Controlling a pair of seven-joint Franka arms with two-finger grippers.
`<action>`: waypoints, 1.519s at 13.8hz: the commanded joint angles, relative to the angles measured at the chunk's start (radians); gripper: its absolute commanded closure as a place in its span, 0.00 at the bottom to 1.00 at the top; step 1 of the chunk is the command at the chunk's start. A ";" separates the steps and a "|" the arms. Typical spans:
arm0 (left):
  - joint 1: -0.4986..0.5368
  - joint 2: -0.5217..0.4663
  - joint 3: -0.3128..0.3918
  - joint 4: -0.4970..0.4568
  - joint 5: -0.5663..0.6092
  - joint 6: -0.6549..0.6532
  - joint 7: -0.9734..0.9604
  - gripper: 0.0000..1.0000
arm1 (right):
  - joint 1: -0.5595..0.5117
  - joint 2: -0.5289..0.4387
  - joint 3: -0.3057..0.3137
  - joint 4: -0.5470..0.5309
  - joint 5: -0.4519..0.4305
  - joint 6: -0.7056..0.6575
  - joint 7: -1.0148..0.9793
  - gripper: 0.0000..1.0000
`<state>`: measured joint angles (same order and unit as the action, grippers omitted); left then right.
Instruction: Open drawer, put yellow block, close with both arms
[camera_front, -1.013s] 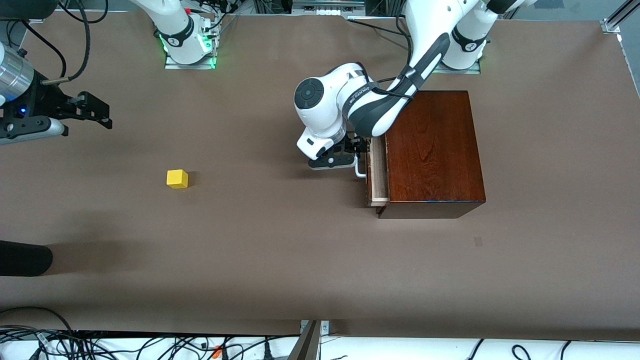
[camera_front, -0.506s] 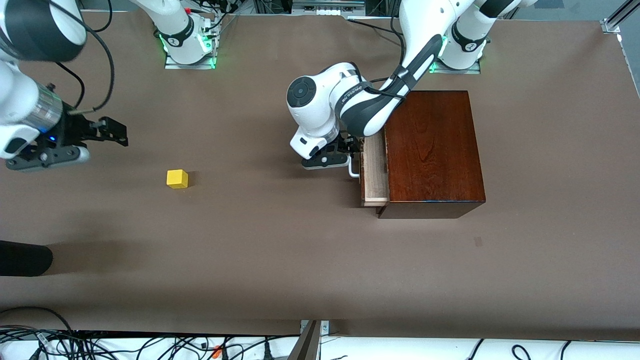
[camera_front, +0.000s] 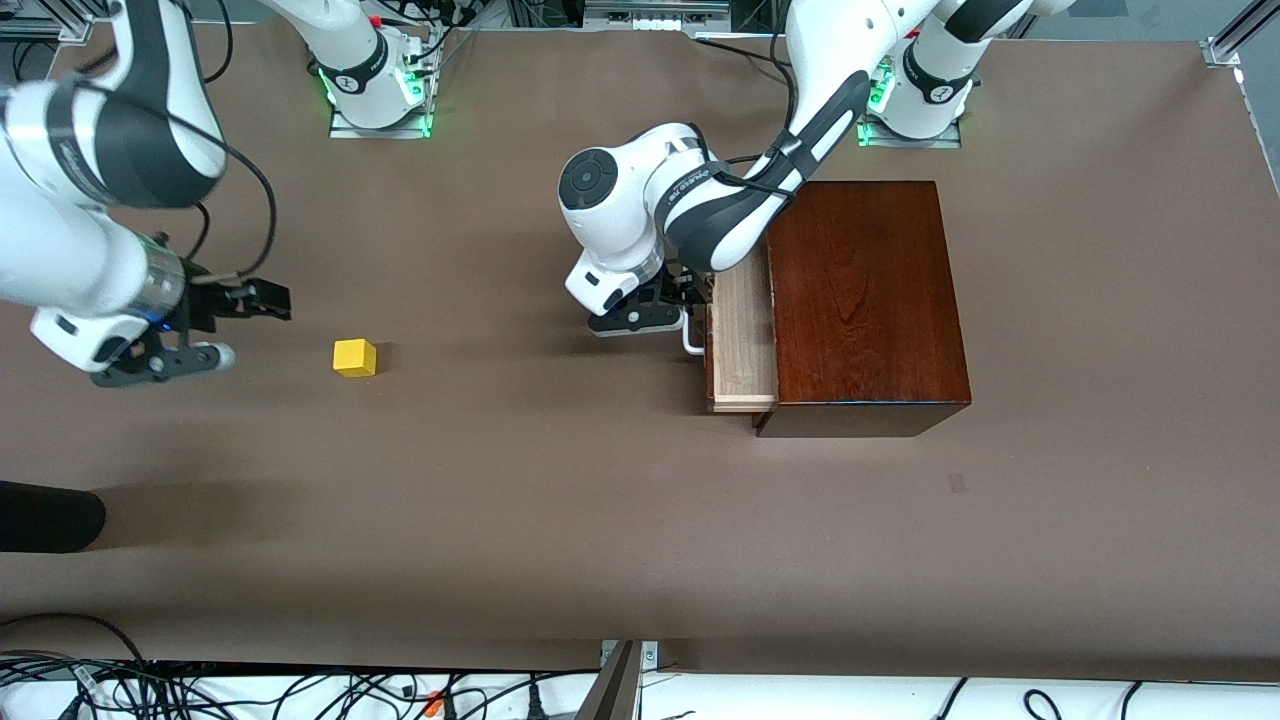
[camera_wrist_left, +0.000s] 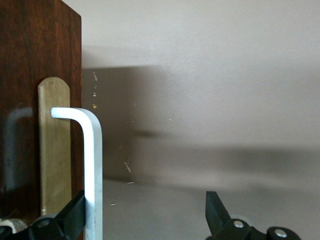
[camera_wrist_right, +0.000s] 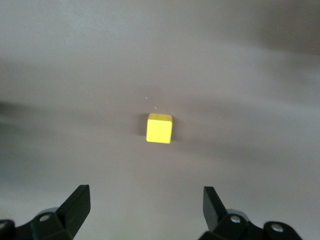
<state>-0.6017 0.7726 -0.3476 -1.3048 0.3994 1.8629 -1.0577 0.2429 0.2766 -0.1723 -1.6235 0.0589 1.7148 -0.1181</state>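
Drawer (camera_front: 742, 340) slid further out; left gripper (camera_front: 668, 318) apart, apparently hooking handle (camera_wrist_left: 93, 170). Right gripper (camera_front: 268, 300) apart, still high, approaching yellow block (camera_front: 354, 357).

Glossy mahogany-coloured wooden box (camera_front: 868, 300) reflected light; pale, matt light-wood drawer tray (camera_front: 742, 340). White U-shaped handle (camera_wrist_left: 92, 170) looked smooth metal. Small yellow cube (camera_wrist_right: 159, 128) matt. Brown table (camera_front: 600, 520) covering matt.

A wide brown tabletop (camera_front: 560, 520) fills the scene, lit evenly, with soft shadows lying across it. At 6 o'clock runs a white ledge (camera_front: 800, 695) strewn with tangled black cables (camera_front: 200, 690) (one orange plug among them). At 9 o'clock, toward 8, sits a dark rounded object (camera_front: 45, 515).
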 joint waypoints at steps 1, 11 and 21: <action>-0.053 0.070 -0.025 0.111 -0.022 0.041 -0.058 0.00 | 0.004 -0.007 0.000 -0.113 0.030 0.109 0.002 0.00; -0.017 0.022 -0.036 0.133 -0.050 -0.042 -0.027 0.00 | 0.004 -0.057 0.005 -0.677 0.030 0.814 0.002 0.00; 0.253 -0.263 -0.034 0.111 -0.267 -0.221 0.244 0.00 | 0.003 0.075 0.017 -0.727 0.048 1.068 0.014 0.02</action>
<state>-0.4261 0.5724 -0.3702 -1.1553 0.1787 1.6808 -0.8939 0.2432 0.3244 -0.1630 -2.3500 0.0806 2.7368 -0.1125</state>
